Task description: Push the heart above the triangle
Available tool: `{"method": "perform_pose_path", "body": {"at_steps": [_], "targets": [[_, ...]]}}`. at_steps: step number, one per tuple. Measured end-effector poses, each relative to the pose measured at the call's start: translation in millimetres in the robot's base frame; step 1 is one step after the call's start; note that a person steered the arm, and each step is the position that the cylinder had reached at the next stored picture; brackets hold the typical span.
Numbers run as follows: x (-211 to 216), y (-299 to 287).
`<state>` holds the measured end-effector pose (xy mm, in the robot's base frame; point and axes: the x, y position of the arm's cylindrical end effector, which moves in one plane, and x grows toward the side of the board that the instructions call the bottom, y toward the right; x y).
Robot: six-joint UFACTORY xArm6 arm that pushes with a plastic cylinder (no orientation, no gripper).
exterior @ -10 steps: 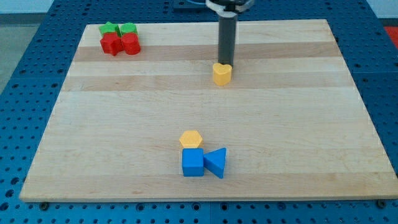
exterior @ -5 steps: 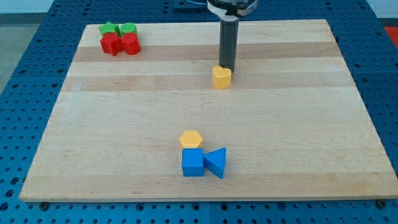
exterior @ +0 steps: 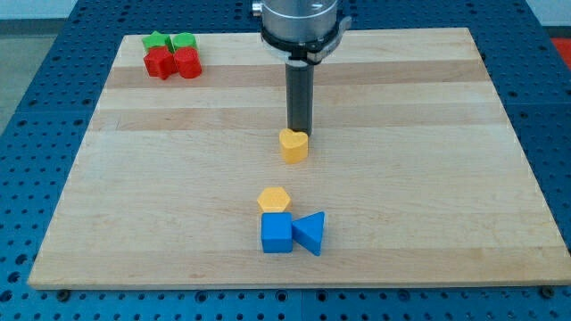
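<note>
A yellow heart block (exterior: 293,145) lies on the wooden board near its middle. My tip (exterior: 298,132) stands right at the heart's top edge, touching it from the view's top. A blue triangle (exterior: 310,233) lies below, toward the view's bottom, a little right of the heart. A blue cube (exterior: 277,234) touches the triangle's left side. A yellow hexagon (exterior: 274,200) sits just above the cube.
Two green blocks (exterior: 169,41) and two red blocks (exterior: 174,63) are clustered at the board's top left corner. The wooden board (exterior: 446,178) lies on a blue perforated table.
My tip has moved toward the view's bottom and left, pushing the yellow heart with it. The heart is now closer to the hexagon and the blue triangle.
</note>
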<state>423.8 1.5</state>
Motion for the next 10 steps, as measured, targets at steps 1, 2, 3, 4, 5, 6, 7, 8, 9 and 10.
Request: {"method": "perform_pose_path", "body": {"at_steps": [1,2,3,4,5,6,7,8,9,10], "targets": [[13.7,-5.7],[16.6,-6.5],[24.2,-4.9],[30.0,0.0],[19.1,-3.8],[11.0,-21.7],[11.0,-59.6],[12.6,-61.4],[16.2,-37.1],[30.9,-24.2]]}}
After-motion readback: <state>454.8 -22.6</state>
